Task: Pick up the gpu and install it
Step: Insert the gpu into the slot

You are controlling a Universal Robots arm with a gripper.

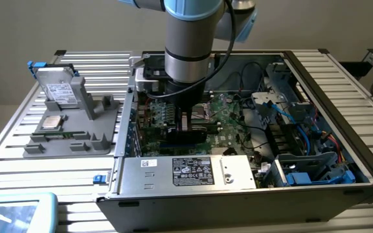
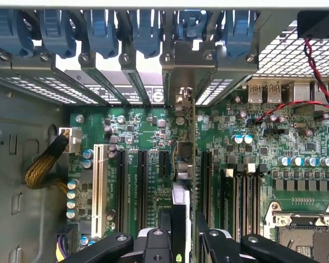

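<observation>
Green motherboard (image 2: 153, 142); blue slot clips (image 2: 101, 30); black pincer (image 2: 186, 241); gpu (image 2: 193, 164) edge-on, likely black with silvery bracket.

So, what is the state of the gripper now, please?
Gripper: closed on the gpu, holding it on edge over the motherboard slots.

the gripper (image 2: 185, 241) clamped the gpu (image 2: 193, 164) edge-on, upright over the green motherboard (image 2: 252, 164), its silvery bracket (image 2: 189, 68) among the blue slot latches (image 2: 101, 30). black expansion slots (image 2: 142, 186) flanked it.
</observation>
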